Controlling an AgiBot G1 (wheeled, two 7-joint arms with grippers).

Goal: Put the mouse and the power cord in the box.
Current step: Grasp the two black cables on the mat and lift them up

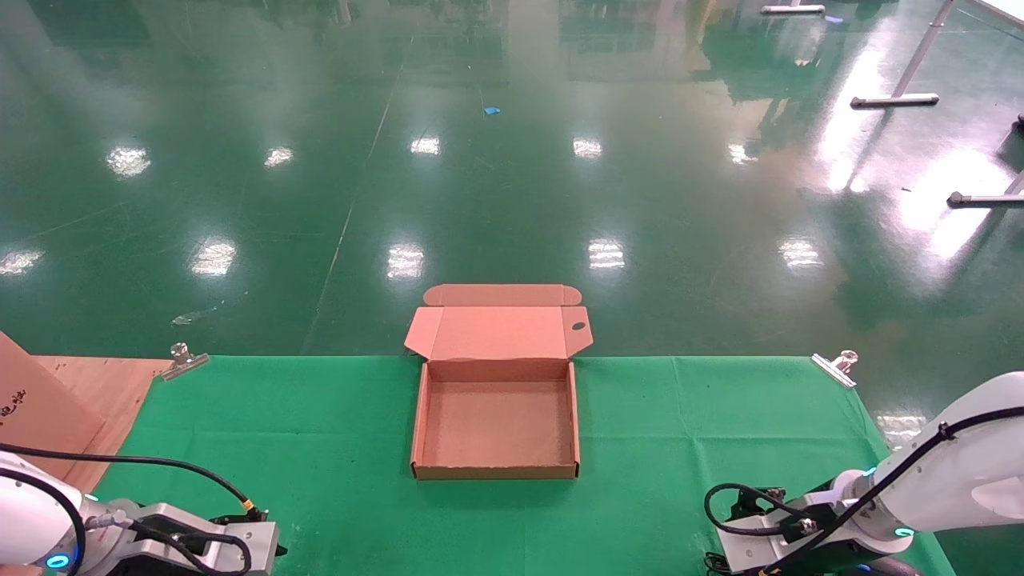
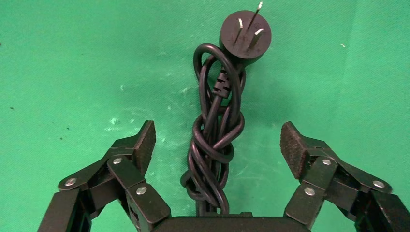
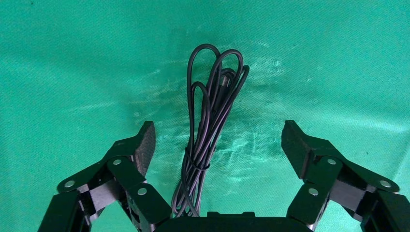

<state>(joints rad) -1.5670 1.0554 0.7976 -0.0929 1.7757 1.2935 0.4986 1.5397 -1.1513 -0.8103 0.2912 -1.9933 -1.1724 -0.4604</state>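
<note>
Green cloth (image 1: 320, 432) covers the table in the head view, pinned at its far corners by two metal clips (image 1: 182, 358), with a glossy green floor (image 1: 512, 160) stretching away beyond it and a bare wooden board (image 1: 88, 392) showing at the left edge. The box (image 1: 496, 472), brown cardboard and shallow, sits at the middle of the cloth near its far edge with its hinged lid folded back and standing open, nothing inside it. The left arm's wrist lies low at the near left corner of the head view and the right arm's at the near right corner, both well apart from the box. In the left wrist view the left gripper (image 2: 217, 142) hovers with its jaws spread wide, holding nothing, and the power cord (image 2: 215, 140) lies flat on the cloth between the two pads without touching either, knotted into a bundle with its round pronged plug at the end farther from the wrist. In the right wrist view the right gripper (image 3: 217, 142) is likewise spread wide and empty over a thinner looped black cord (image 3: 208, 130), tied near its middle, lying on the cloth between the pads; the mouse itself cannot be seen in any view.
</note>
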